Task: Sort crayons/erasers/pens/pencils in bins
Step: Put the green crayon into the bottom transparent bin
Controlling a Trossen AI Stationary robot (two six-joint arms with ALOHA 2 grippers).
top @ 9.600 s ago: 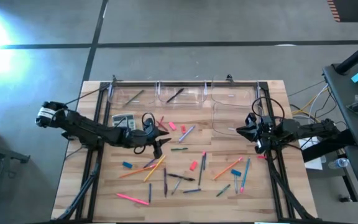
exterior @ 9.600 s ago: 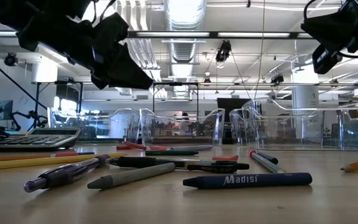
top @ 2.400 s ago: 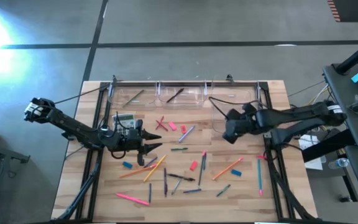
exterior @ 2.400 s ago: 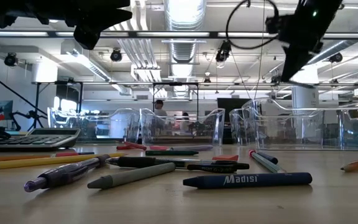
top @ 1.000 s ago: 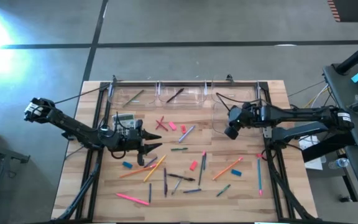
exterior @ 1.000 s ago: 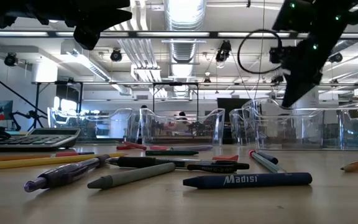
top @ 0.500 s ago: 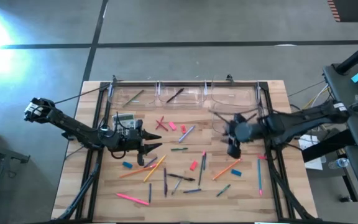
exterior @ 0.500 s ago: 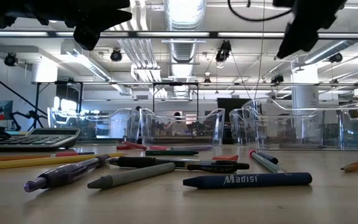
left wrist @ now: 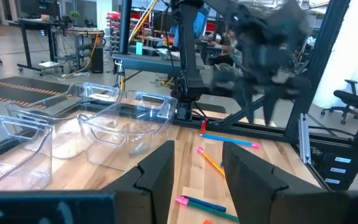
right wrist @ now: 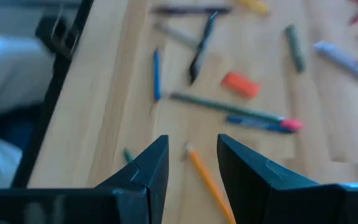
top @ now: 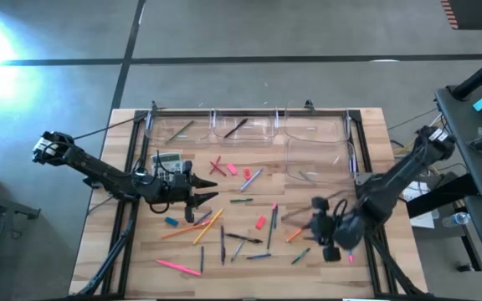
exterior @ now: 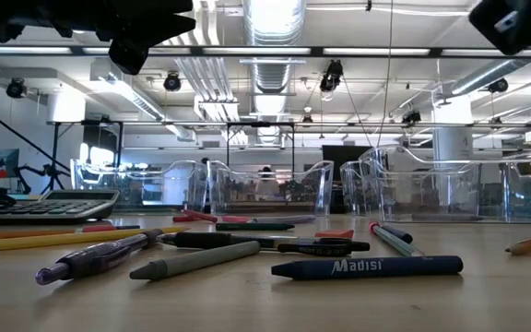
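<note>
Wooden table [top: 141, 259], clear bins [top: 245, 127] along the far edge, loose stationery scattered across the middle; both arms over the table.

Left gripper [top: 201, 201] hangs above the table's left half, just beside the grey calculator [top: 166, 160]; fingers [left wrist: 160, 171] parted with nothing between them. Right gripper [top: 331, 242] is low over the near right part of the table, blurred in the high view; its wrist view shows fingers [right wrist: 151, 165] apart and empty, an orange pencil [right wrist: 207, 177] on the wood between them. Pens [top: 222, 244], pencils [top: 207, 224] and erasers [top: 260, 222] lie mixed on the table, most outside the bins; two far bins each hold a stick; a fourth bin [top: 318, 159] stands at right, nearer than the row.
</note>
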